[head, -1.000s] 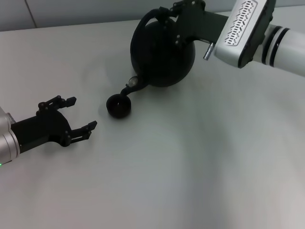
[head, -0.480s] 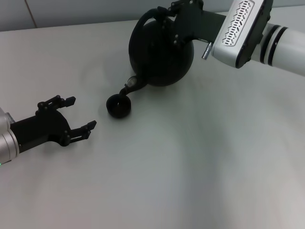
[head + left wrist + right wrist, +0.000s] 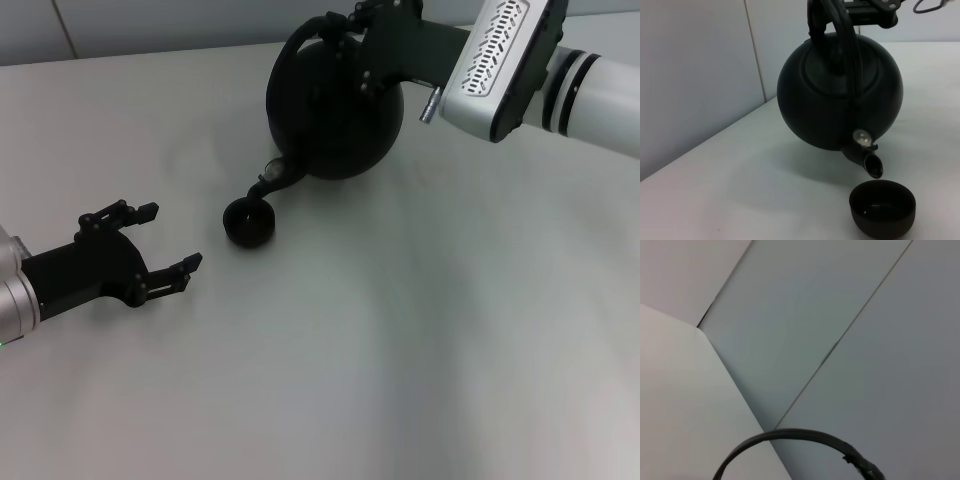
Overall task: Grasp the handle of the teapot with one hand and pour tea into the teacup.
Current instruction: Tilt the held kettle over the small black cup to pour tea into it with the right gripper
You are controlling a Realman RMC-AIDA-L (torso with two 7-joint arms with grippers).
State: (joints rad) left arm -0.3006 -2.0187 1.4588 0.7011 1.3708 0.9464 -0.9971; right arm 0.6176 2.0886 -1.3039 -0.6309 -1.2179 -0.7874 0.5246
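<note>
The matte-black teapot (image 3: 335, 110) hangs tilted above the table at the back, its spout (image 3: 272, 180) pointing down just over the small black teacup (image 3: 249, 222). My right gripper (image 3: 352, 22) is shut on the arched handle (image 3: 292, 48) at its top. From the left wrist view, the teapot (image 3: 830, 95) leans with its spout (image 3: 869, 162) right above the teacup (image 3: 882, 207). No stream of tea can be made out; a faint glint shows inside the cup. A piece of the handle (image 3: 795, 436) arcs across the right wrist view. My left gripper (image 3: 172, 237) rests open to the cup's left.
Pale tabletop (image 3: 420, 340) spreads around the cup and in front of both arms. A grey panelled wall (image 3: 695, 75) rises behind the table's far edge. The thick white right forearm (image 3: 560, 80) reaches in from the back right.
The right gripper has drawn the teapot slightly to the left, the spout staying over the cup. The left arm has not moved.
</note>
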